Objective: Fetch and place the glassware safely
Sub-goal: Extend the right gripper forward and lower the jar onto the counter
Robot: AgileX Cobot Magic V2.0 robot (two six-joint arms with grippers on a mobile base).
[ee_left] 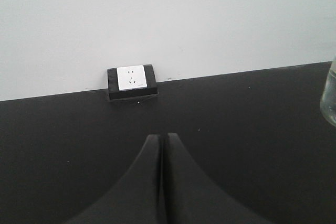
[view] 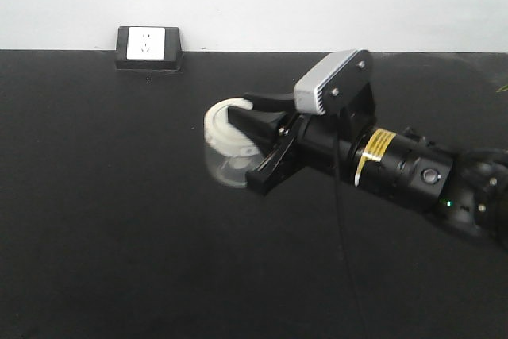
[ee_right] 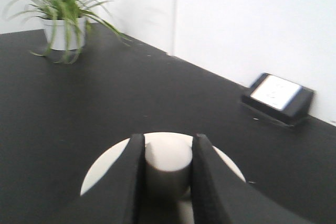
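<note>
On my right wrist camera, closest to the lens, the right gripper has its two black fingers pressed against either side of the cream-white knob on the jar's lid; the jaws are narrow, clamped on that knob. The round lid spreads out pale beneath and behind the fingers. Beyond it I see the black table running back to the white wall, with a black-cased socket box lying on it to the right and a small potted plant in a white pot at the far left corner.

From the front-facing camera I can place the glass jar: it hangs tilted at the tip of the right arm, lid toward the gripper and clear body below it, over the middle of the table. Whether its glass touches the surface I cannot tell. The grey wrist camera housing sits on top of the arm.

On my left wrist camera the left gripper shows its two dark fingers touching along their length, jaws closed with nothing between them. It points across the table at the socket box by the wall. A sliver of clear glass shows at the right edge of that view.
</note>
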